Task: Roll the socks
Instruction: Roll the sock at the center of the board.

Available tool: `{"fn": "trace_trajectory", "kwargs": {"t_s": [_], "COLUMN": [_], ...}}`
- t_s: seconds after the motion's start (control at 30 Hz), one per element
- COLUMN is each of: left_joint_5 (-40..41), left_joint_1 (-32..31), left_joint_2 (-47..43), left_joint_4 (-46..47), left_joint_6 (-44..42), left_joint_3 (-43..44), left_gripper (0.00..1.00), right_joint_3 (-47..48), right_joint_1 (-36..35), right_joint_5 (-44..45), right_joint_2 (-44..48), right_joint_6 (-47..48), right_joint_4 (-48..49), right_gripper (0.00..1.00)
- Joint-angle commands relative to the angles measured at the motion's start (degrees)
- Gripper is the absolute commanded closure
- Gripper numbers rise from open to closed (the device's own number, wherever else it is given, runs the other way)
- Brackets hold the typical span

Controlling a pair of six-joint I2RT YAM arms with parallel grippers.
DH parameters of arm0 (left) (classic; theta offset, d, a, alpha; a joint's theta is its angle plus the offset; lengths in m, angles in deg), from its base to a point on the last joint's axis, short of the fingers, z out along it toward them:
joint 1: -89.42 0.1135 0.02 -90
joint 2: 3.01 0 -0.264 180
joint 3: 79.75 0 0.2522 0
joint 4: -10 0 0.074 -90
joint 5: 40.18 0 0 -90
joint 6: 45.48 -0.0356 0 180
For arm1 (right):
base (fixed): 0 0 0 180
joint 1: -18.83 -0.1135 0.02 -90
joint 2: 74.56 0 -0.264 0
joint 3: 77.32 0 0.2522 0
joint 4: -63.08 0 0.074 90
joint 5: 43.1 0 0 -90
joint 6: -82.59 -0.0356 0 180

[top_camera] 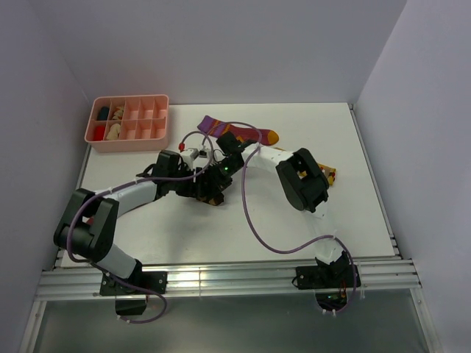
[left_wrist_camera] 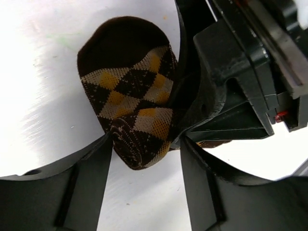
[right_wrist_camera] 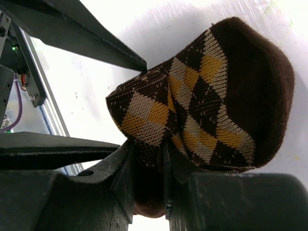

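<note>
One soft, limp diamond-check sock (right_wrist_camera: 216, 86): right jaws pinch its fold, left jaws flank the bunched end (grip unclear). Probably best gripped across that bunch.

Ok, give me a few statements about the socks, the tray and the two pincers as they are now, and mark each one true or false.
1. The right pincer is clamped on the diamond-check sock. True.
2. The maroon sock lies inside the pink tray. False: it lies on the table beyond the arms, outside the tray.
3. The left pincer straddles the diamond-check sock, with one finger on each side of its folded end. True.
4. Every compartment of the pink tray is empty. False: the compartments at its left end hold small items.
</note>
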Motion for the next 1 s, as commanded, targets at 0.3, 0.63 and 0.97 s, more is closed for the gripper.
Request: {"fn": "trace_trajectory", "kwargs": {"t_s": [0.3,0.63,0.97], "left_joint_5": [-0.47,-2.85,1.98], "left_joint_1": [0.57,2.24,2.24], "left_joint_2": [6.21,6.3,10.17], "left_joint_4": [-0.58,0.39,-4.09], "left_joint_6": [3.61,4.41,7.83], "left_joint_3": [3.34,3.52,4.83], "left_gripper": [0.63,0.59,0.96], "right_joint_3": [-7.69,-8.48,-15.5], "right_joint_1": [0.41,0.5,0.5], "right_joint_5": [12.05,13.46,15.73], "right_joint_2": [-0.9,-0.36,11.13], "right_joint_6": [4.68,4.69,2.49], "right_joint_4": [-4.82,-4.9,5.6], "right_gripper": [1.0,1.0,0.65]}}
